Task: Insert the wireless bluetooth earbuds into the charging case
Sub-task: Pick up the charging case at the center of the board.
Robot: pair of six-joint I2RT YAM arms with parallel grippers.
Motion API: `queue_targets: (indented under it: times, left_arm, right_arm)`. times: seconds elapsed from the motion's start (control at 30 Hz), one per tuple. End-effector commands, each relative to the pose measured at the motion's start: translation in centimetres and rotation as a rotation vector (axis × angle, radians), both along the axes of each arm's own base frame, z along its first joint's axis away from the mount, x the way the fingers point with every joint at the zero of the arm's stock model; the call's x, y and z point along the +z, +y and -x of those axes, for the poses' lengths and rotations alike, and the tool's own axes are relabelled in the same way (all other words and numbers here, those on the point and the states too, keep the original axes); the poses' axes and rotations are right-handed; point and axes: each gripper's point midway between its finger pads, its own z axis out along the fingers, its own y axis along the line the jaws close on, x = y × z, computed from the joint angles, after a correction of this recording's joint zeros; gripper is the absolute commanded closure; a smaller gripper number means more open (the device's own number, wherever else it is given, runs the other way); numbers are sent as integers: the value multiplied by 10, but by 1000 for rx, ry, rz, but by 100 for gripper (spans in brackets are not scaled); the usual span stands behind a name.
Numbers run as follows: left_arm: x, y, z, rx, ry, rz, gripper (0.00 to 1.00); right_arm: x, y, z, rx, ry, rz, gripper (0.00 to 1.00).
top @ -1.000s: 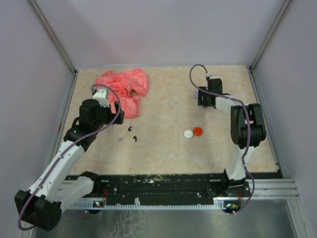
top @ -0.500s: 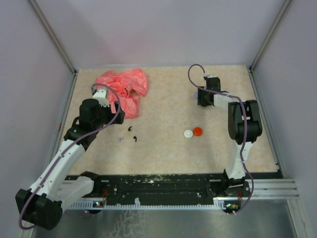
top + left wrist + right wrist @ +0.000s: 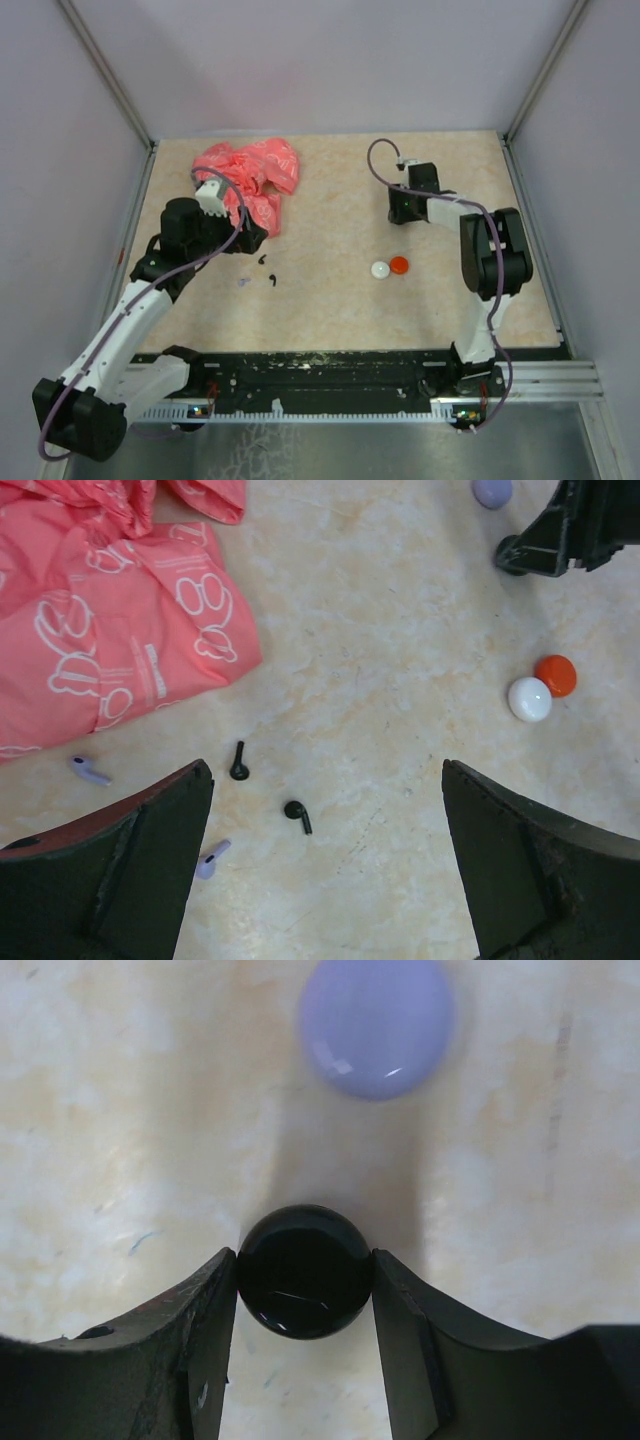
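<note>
Two arms share this job. Far left lies the pink bag [image 3: 100,630]. Beside it hangs the left gripper [image 3: 325,770], spread wide and empty. Far right, the right gripper [image 3: 304,1270] has both pads against the black round case [image 3: 304,1285], likely a charging case, on the table [image 3: 330,200] just beside a pale purple case [image 3: 375,1025]. The squeeze should stay centred on the smooth dome so it cannot squirt out. A white case [image 3: 529,699] and an orange case [image 3: 555,674] touch mid-table. Two black earbuds [image 3: 238,763] [image 3: 298,815] and two pale purple earbuds [image 3: 90,771] [image 3: 212,859] lie near the bag.
</note>
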Motion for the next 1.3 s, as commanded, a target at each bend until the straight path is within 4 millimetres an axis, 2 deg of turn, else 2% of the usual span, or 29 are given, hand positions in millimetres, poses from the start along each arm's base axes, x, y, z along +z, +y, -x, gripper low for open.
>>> queue_targets:
  times: [0.0, 0.17, 0.23, 0.47, 0.67, 0.87, 1.07, 1.27]
  left_arm:
    - [9, -21, 7, -85, 21, 105, 0]
    - [6, -28, 15, -98, 51, 171, 0]
    - [5, -32, 18, -111, 71, 194, 0]
    - [1, -52, 30, -221, 135, 270, 0]
    - [8, -69, 41, -326, 153, 356, 2]
    - [19, -84, 55, -437, 166, 448, 12]
    - [21, -95, 64, -512, 194, 481, 22]
    - [24, -105, 69, -552, 208, 522, 27]
  right_arm:
    - [50, 59, 19, 197, -121, -47, 58]
    - [71, 107, 55, 376, -186, -58, 58]
    - [86, 124, 70, 455, -235, -65, 59]
    - [121, 164, 117, 698, -391, -77, 60]
    - [142, 186, 158, 931, -487, -74, 59]
    - [167, 200, 193, 1145, -659, -94, 59]
    - [189, 215, 212, 1311, -786, -94, 56]
    - [192, 236, 221, 1434, -853, -17, 54]
